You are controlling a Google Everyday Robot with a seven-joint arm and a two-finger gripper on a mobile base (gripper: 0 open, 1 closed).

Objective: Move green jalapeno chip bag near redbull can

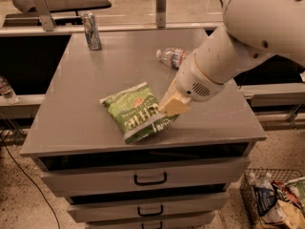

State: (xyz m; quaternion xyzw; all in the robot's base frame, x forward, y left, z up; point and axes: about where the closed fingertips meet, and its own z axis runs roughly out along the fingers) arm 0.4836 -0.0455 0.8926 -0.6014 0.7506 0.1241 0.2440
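Observation:
The green jalapeno chip bag (135, 112) with white lettering lies tilted near the front middle of the grey cabinet top (95, 80). My gripper (172, 105) is at the bag's right edge, shut on it, with the white arm reaching in from the upper right. The bag's right side looks slightly raised. The redbull can (91, 31) stands upright at the far left corner of the top, well away from the bag.
A clear water bottle (172, 57) lies on its side at the back right, partly behind my arm. Another bottle (6, 89) stands on a shelf at the left. A wire basket of snack packets (276, 199) sits on the floor at the lower right.

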